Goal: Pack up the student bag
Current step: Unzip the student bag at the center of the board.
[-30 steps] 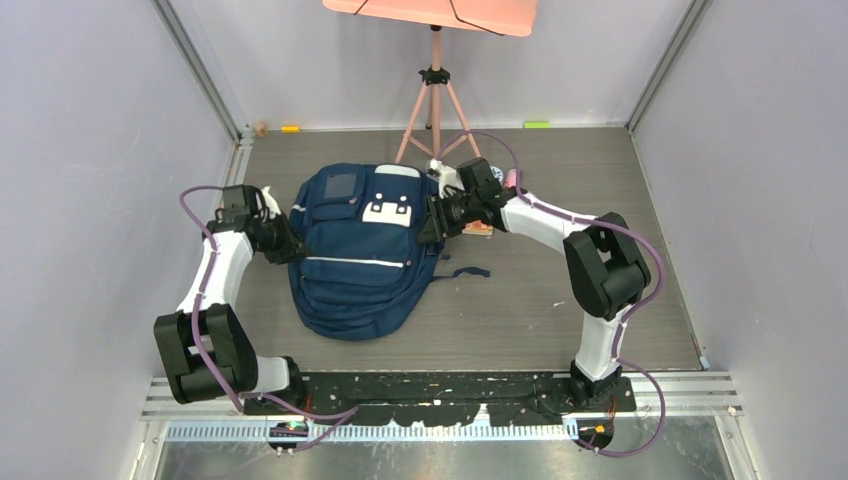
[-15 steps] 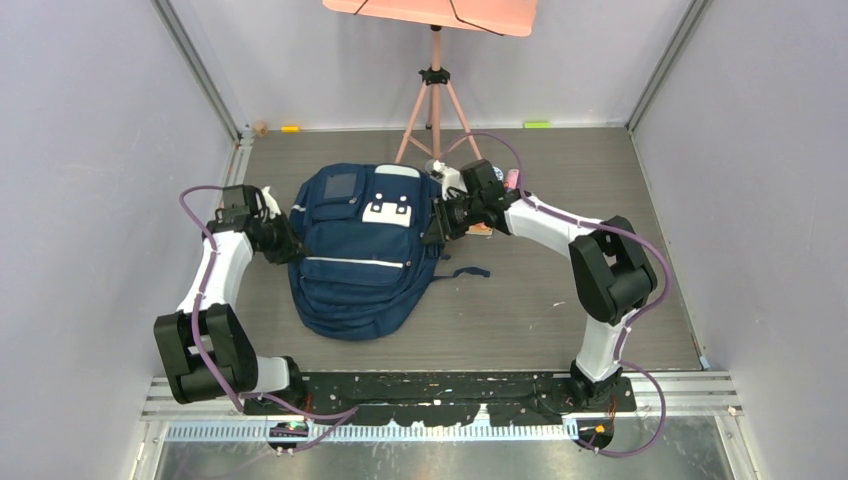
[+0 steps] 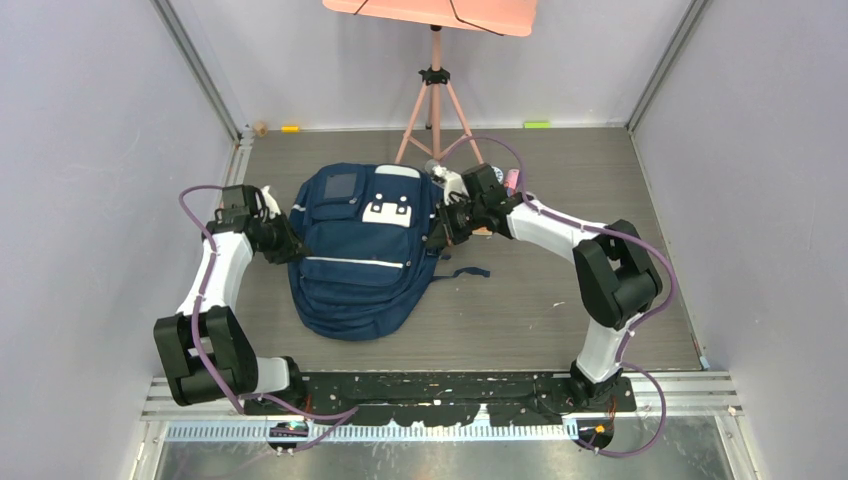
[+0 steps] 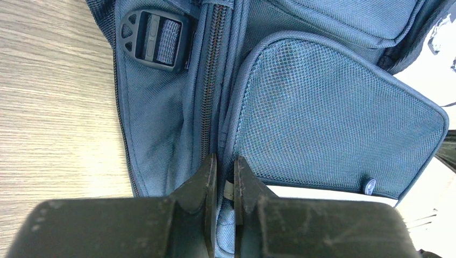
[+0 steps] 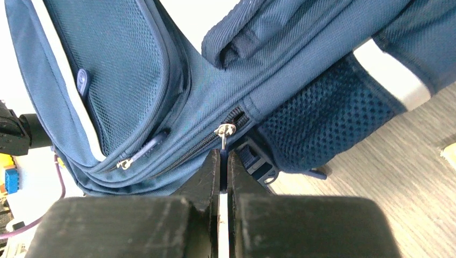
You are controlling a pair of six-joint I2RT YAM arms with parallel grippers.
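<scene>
The student bag [image 3: 355, 265] lay flat on the left half of the table [image 3: 560, 310]. The left gripper [image 4: 225, 167] pinched a fold of cloth on the bag's left side. The right gripper [image 5: 225, 160] was pressed together, and the little silver zip pull [image 5: 224, 130] seemed caught between its tips, though I could not be sure. To open the zip well, the left should hold tight while the right pulls along the zip, not up. The near right had open room. The tripod [image 3: 432, 110] stood close behind.
</scene>
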